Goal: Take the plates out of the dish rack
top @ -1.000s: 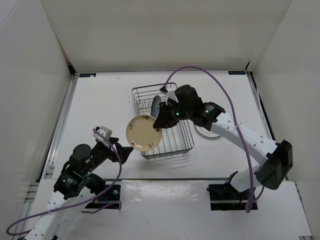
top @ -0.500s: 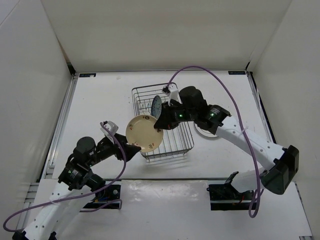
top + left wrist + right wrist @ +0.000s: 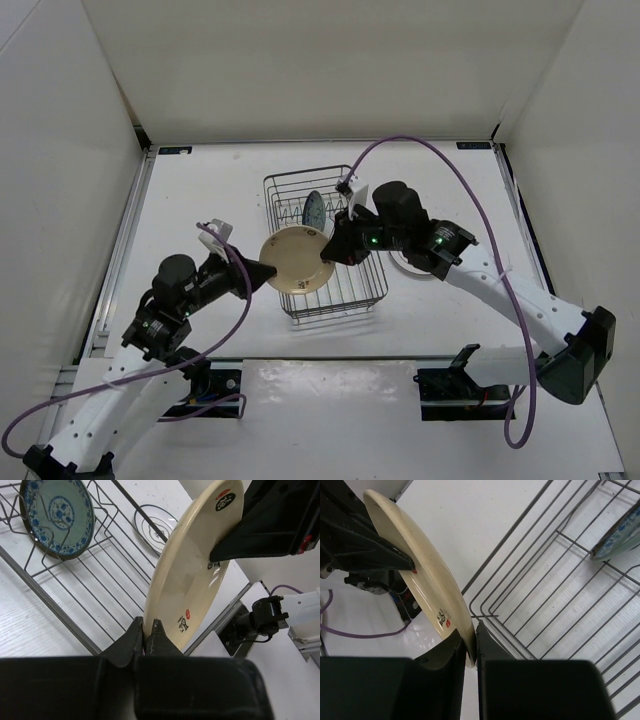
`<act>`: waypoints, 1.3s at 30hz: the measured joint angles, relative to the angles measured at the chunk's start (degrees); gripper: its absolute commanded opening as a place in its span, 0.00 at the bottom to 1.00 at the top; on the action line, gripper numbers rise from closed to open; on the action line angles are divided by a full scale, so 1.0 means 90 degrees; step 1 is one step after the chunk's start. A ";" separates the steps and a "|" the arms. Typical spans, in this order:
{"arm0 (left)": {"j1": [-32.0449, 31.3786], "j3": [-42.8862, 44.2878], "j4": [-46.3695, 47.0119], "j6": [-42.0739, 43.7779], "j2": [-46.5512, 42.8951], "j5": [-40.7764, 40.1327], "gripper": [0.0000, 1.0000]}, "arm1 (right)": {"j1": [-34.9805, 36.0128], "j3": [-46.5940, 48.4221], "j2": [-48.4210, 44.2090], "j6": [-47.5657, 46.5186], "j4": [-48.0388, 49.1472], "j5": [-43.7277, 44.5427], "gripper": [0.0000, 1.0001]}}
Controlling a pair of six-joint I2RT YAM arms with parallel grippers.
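The cream-yellow plate [image 3: 185, 580] bore small red and black marks. The blue-patterned plate [image 3: 62, 515] showed blue flowers and rings on pale ground inside the dark wire rack [image 3: 50, 603]. To the right of the rack, the white plate [image 3: 157, 527] had thin dark rings. The left claw [image 3: 148, 630] and right claw [image 3: 471, 645] were black, the cables [image 3: 440, 150] purple, the worktop [image 3: 200, 200] white.

This looks like a robotics lab bench: a white table [image 3: 200, 190] is boxed in by plain white walls [image 3: 320, 70], with two robot arms [image 3: 512, 296] bolted at its near edge, trailing purple cables [image 3: 410, 140].
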 measured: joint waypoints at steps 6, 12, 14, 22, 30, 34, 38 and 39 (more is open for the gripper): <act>0.0000 0.0029 0.0168 -0.0163 0.0447 0.0068 0.00 | -0.0107 -0.0182 -0.0036 0.0114 0.0032 0.0121 0.00; -0.0104 0.0386 -0.0104 0.0053 0.0682 -0.0204 0.00 | -0.0049 -0.0182 -0.0046 0.0418 -0.0063 0.0318 0.56; -0.0087 0.0772 -0.0483 0.0250 0.0755 -0.0588 0.00 | -0.0007 -0.0180 -0.0095 0.0435 -0.0304 0.0702 0.73; -0.0007 0.2222 -0.1860 0.0886 0.1146 -0.3410 0.00 | -0.0287 -0.0206 -0.1171 0.0376 -0.1387 0.2657 0.89; 0.0260 0.2331 -0.2443 0.0840 0.2118 -0.4660 0.00 | -0.0401 -0.0345 -0.1921 0.0177 -0.2093 0.3381 0.90; 0.0794 0.2351 -0.2523 0.0651 0.2645 -0.4597 0.00 | -0.0403 -0.0537 -0.2140 0.0075 -0.2387 0.3526 0.90; 0.2341 0.2278 -0.2373 0.0114 0.2943 -0.3201 0.00 | -0.0437 -0.0699 -0.2305 0.0051 -0.2586 0.3577 0.90; 0.2977 0.2103 -0.2135 -0.0090 0.3026 -0.2681 0.00 | -0.0437 -0.0736 -0.2331 0.0053 -0.2618 0.3599 0.90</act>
